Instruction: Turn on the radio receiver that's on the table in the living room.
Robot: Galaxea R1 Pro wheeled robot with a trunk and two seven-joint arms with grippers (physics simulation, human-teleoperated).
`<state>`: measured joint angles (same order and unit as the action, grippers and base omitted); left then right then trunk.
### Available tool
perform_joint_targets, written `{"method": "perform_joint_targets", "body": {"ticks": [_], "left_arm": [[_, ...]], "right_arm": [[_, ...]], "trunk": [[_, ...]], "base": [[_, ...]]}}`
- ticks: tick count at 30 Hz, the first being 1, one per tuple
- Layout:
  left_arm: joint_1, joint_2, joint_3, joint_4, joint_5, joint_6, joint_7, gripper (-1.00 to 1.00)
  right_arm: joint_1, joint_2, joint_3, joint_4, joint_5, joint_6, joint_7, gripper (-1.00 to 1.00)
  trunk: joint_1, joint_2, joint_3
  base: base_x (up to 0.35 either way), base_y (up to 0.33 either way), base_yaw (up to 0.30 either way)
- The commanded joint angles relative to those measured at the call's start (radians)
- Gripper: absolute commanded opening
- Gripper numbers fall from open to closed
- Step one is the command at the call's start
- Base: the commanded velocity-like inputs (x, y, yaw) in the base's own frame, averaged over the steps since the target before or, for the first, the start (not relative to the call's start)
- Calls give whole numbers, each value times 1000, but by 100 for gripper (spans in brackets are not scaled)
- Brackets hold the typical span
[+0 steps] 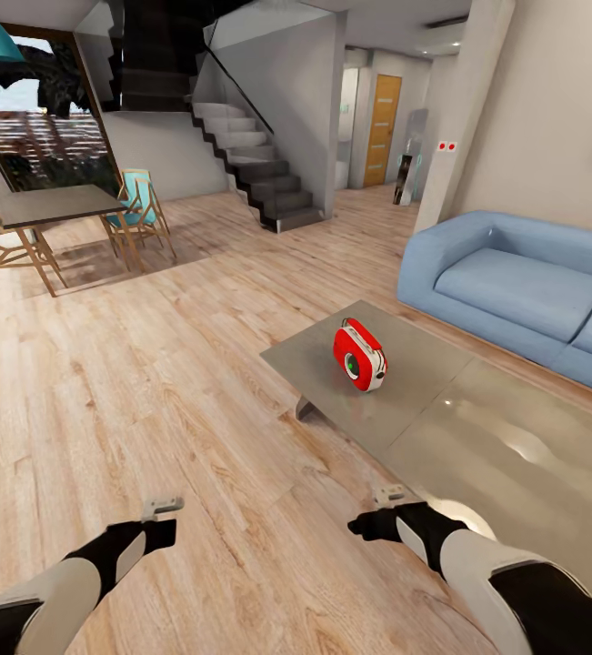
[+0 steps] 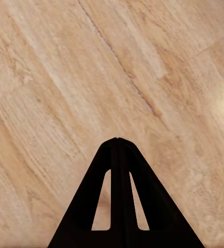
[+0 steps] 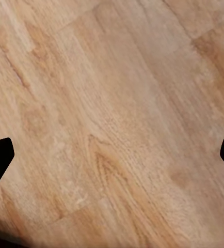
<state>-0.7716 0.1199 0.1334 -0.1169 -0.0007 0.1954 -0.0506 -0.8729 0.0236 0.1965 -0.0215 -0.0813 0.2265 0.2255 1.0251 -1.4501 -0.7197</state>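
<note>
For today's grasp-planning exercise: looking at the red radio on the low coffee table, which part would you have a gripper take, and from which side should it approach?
Probably the thin metal handle on top of the radio receiver, approached from above. The radio stands upright on the table with nothing close beside it, so the top is free. The rounded red body looks wide and more likely to slip; the handle itself is small in the head view.

Head overlooks room; wrists face floor
</note>
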Motion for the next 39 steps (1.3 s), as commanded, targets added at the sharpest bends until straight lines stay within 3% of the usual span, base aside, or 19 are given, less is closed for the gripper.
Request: {"method": "perform_joint_targets", "body": {"ticks": [1,10,21,39], "left_arm": [[0,2,0,10,0,-4,0,-100],[0,7,0,95,-3,-90,0,-100],[21,11,0,125,-5,-101,0,-100],[100,24,0,126,-7,-108,0,-100]], "right_arm": [[3,0,0,0,0,-5,0,100],[30,-5,0,0,0,-40,0,100],[63,-10,-2,0,1,-67,1,100],[129,-41,-2,0,0,-117,5,100]], "trunk": [[0,0,0],[0,0,0],[0,0,0],[0,0,0]], "base": [[0,0,0],[0,0,0],[0,0,0],[0,0,0]]}}
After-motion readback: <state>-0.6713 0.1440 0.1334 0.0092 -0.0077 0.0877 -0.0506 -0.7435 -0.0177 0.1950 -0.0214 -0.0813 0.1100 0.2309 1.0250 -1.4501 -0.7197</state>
